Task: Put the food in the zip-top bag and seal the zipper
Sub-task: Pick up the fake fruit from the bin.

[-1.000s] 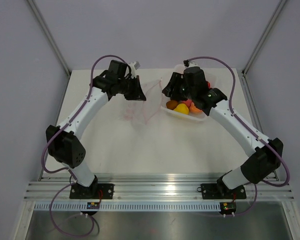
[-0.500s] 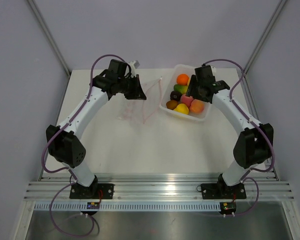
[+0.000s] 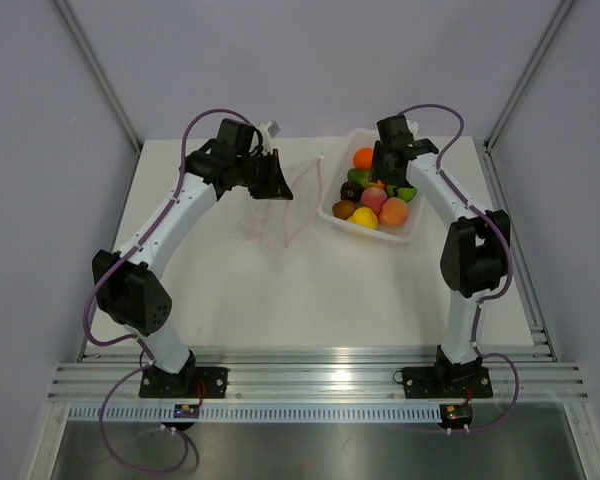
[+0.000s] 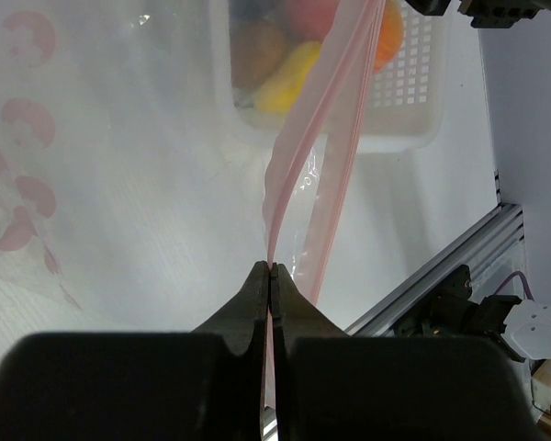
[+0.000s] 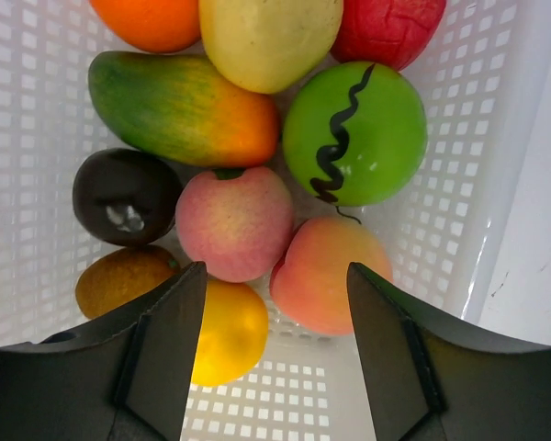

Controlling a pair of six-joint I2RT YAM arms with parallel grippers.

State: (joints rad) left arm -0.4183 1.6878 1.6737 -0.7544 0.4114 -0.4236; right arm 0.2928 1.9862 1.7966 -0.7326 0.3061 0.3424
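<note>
The food, several glossy toy fruits (image 3: 372,203), lies in a white perforated tray (image 3: 410,231) at the back right. My right gripper (image 3: 384,183) hangs open over it. In the right wrist view its jaws (image 5: 275,270) stand wide apart above a pink apple (image 5: 232,220) and a peach (image 5: 329,274), touching nothing. A green apple (image 5: 367,129), a mango (image 5: 179,106) and a dark brown fruit (image 5: 124,193) lie around them. My left gripper (image 3: 277,187) is shut on the zipper (image 4: 301,152) of the clear zip-top bag (image 3: 280,212) and holds that edge up (image 4: 272,268).
The tray's far side is close to the back wall. A metal rail (image 3: 320,385) runs along the table's near edge and also shows in the left wrist view (image 4: 441,276). Slanted frame posts stand at both back corners.
My right arm has swung from over the tray's left side to its back, and the wrist has turned to look down at a slant on the fruit. My left gripper and the bag have not moved.
</note>
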